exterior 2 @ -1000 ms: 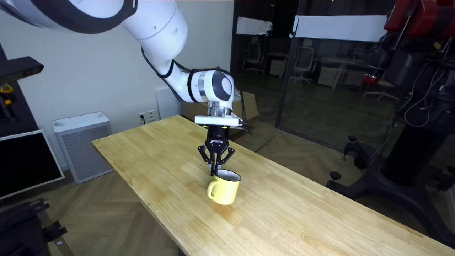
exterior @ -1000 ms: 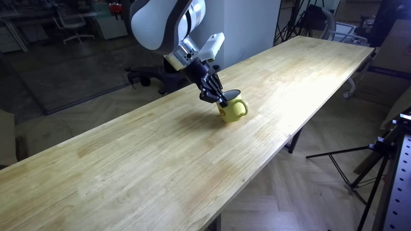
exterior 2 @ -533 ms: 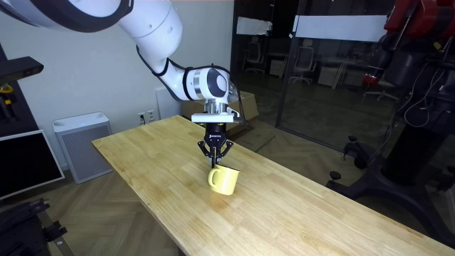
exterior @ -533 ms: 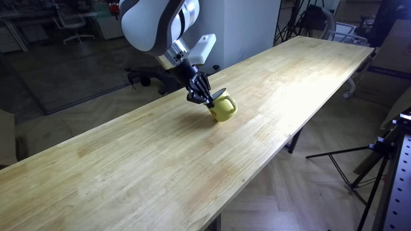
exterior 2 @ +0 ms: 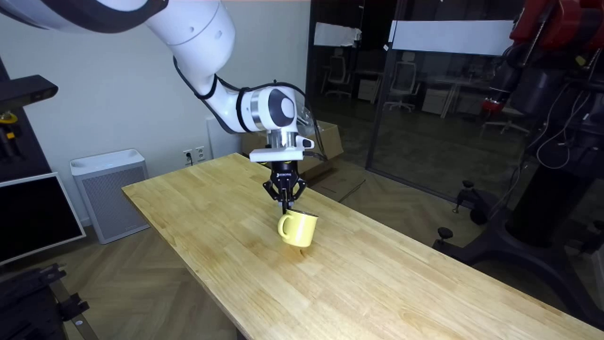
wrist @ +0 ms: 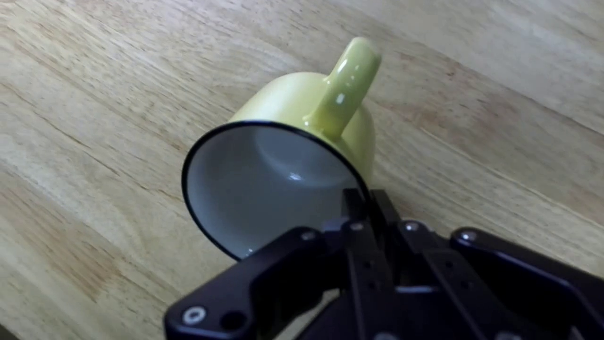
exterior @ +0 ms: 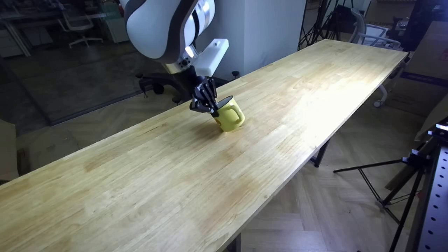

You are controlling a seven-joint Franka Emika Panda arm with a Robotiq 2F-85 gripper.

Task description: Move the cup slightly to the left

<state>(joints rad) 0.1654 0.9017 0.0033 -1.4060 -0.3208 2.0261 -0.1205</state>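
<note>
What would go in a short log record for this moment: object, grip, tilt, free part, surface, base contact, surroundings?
Object: yellow cup, white inside, dark rim
Grip: gripper shut on the cup's wall, one fingertip inside, one outside
Tilt: leaning, mouth toward the gripper
Free part: handle, clear of the gripper
Surface: long wooden table
Base contact: cannot tell whether it touches the table
Surroundings: cardboard box and tripod, each in an exterior view
</note>
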